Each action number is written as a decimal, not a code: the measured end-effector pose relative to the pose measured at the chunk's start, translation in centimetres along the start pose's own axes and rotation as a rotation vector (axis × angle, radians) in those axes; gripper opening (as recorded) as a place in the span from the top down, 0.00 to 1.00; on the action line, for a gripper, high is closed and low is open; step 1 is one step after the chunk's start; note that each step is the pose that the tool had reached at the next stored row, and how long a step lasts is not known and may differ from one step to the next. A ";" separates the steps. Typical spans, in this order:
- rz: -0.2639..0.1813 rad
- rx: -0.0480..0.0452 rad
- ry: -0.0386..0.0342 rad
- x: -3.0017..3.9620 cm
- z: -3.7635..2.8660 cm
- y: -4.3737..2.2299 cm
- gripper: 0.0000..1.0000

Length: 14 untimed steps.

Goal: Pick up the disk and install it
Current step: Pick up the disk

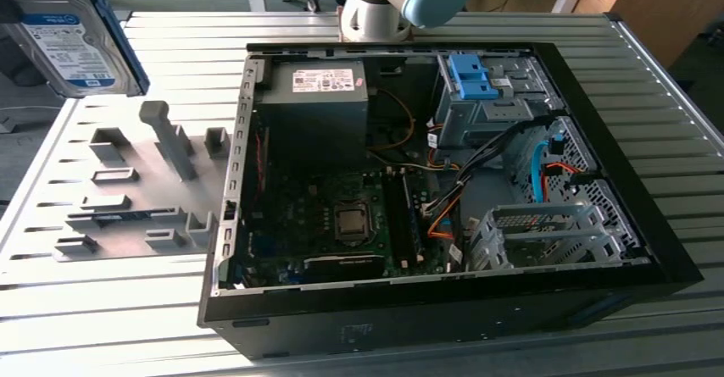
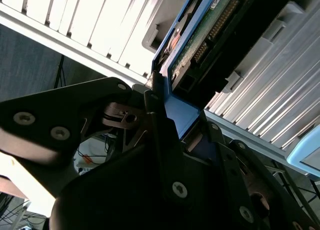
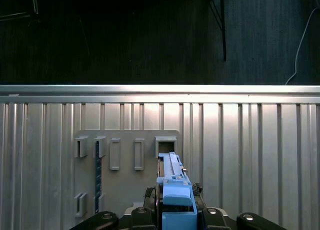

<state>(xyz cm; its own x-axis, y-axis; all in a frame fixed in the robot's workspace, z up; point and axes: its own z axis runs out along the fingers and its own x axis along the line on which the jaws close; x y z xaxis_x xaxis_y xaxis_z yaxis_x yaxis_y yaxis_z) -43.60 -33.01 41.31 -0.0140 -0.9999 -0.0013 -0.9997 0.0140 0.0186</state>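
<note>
The disk [image 1: 66,31] hangs in the air at the exterior view's upper left, above the grey holder plate [image 1: 125,192], with its white-and-blue label facing the camera and blue rails along its edges. In the second wrist view my gripper [image 2: 181,116] is shut on the disk [image 2: 200,44], whose green circuit board and connector face the camera. In the first wrist view the disk's blue rail [image 3: 175,187] stands edge-on between the fingers of the gripper [image 3: 176,212], over the holder plate [image 3: 127,155].
An open computer case [image 1: 633,216] lies on the slatted metal table [image 1: 114,309]. It holds a dark grey power supply box [image 1: 311,106], a motherboard and a drive cage with a bright blue bracket [image 1: 470,76]. The table edge and dark floor [image 3: 150,34] lie beyond the plate.
</note>
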 end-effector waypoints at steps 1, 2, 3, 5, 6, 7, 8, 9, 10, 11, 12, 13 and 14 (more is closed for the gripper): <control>0.000 0.0000 0.0000 0.00 -0.08 0.00 0.64; 0.000 0.0001 0.0000 0.00 -0.16 0.00 0.64; 0.000 0.0001 0.0000 0.00 -0.24 0.01 0.64; 0.000 0.0001 0.0000 0.00 -0.39 0.01 0.64; 0.000 0.0000 0.0000 0.00 -0.45 0.01 0.64; 0.000 0.0000 0.0000 0.00 -0.52 0.01 0.64; 0.000 0.0000 0.0000 0.00 -0.58 0.01 0.64; 0.000 0.0001 -0.0001 0.00 -0.63 0.01 0.64; 0.000 0.0001 0.0000 0.00 -0.69 0.02 0.64; 0.000 0.0001 0.0000 0.00 -0.75 0.02 0.64; 0.000 0.0000 0.0000 0.00 -0.82 0.02 0.64; 0.000 0.0000 -0.0001 0.00 -0.88 0.02 0.64; 0.000 0.0000 -0.0001 0.00 -0.95 0.02 0.64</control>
<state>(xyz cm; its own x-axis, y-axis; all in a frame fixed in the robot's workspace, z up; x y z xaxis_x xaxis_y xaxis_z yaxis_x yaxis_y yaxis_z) -43.60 -33.02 42.26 -0.0140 -0.9999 -0.0014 -0.9997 0.0140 0.0185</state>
